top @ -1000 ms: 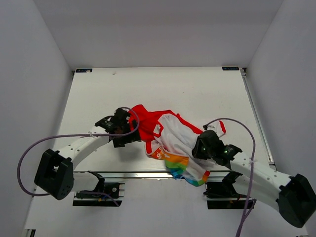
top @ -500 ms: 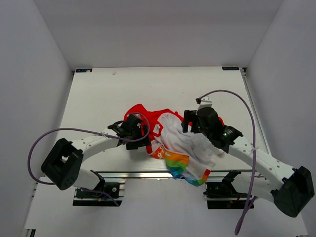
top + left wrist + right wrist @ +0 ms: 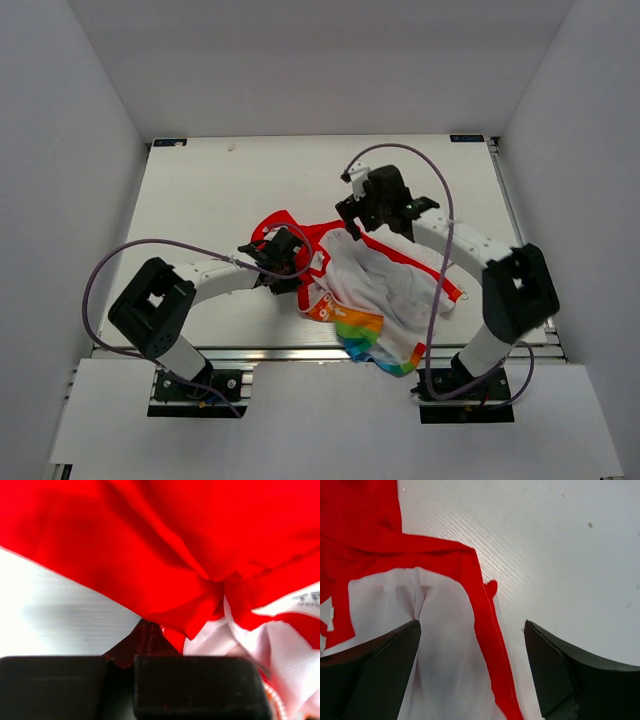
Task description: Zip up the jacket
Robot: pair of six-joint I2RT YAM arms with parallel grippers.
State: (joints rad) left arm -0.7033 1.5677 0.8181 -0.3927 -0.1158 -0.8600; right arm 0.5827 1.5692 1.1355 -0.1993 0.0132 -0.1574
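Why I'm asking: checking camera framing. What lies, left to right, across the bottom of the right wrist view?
finger → white jacket fabric → red edge → table → other finger

Bright, even, diffuse light; worktop nearly blown white. Faint soft shadows under arms. Left wrist view: jacket close, soft-focus. In its own view, right hand fingers dark, blurred.

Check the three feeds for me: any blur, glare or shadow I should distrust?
Top external: even and sharp, with only soft shadows on the table. Left wrist: the jacket fills most of it and is slightly soft; the left gripper is a dark, featureless block. Right wrist: table grain crisp; right gripper dark, edges blurred.
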